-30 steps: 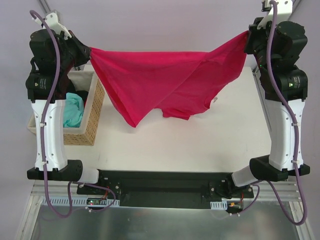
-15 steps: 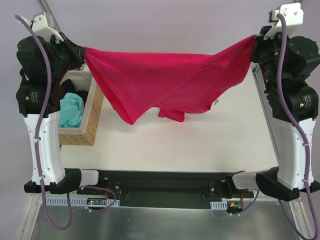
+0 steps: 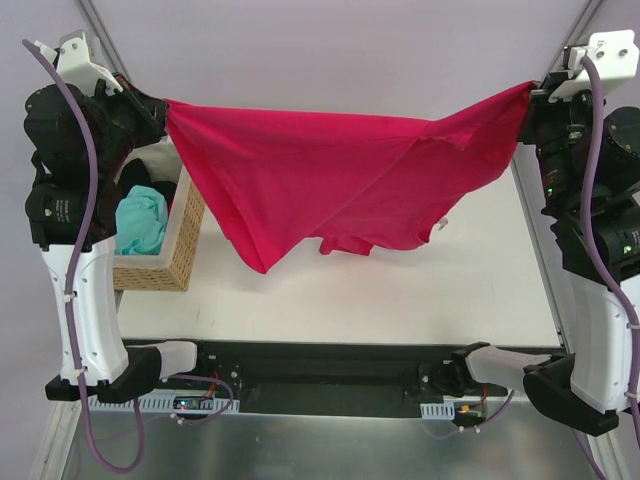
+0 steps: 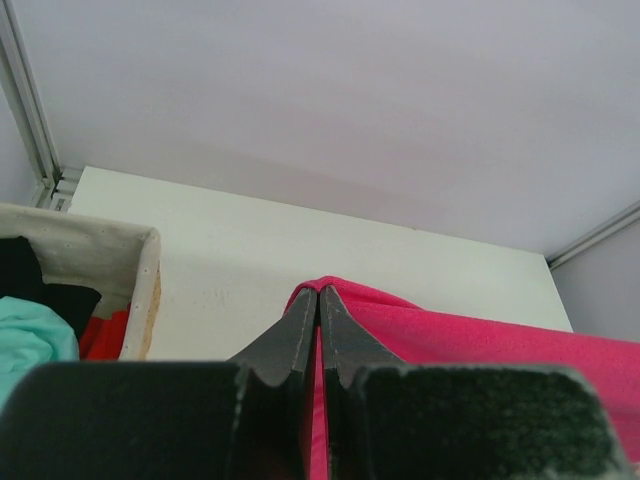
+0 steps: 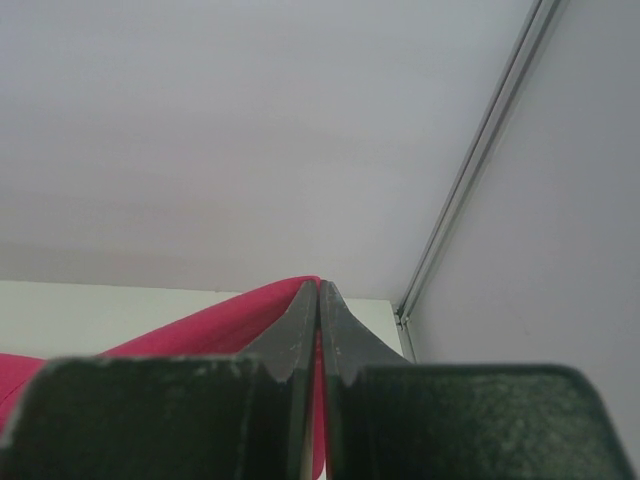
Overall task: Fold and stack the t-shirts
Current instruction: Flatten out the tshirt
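From the top camera, the left gripper and the right gripper are holding the crimson t-shirt by two opposite ends, stretching it in the air above the far part of the table. Its top edge is sagging slightly between them, and its lower part is hanging down in a point and some loose folds. Those folds may be brushing the tabletop, though this angle is not settling it. The wicker basket is sitting at the table's left edge beside the left arm, with the mint-green t-shirt and the black t-shirt lying inside it.

In the left wrist view, the two dark fingers are pressing together, pinching a crimson edge at their tips. The cloth is running off to the right, and the basket's lined rim is showing at lower left.

In the right wrist view, the fingers are likewise clamping a crimson fold, which is trailing down to the left.
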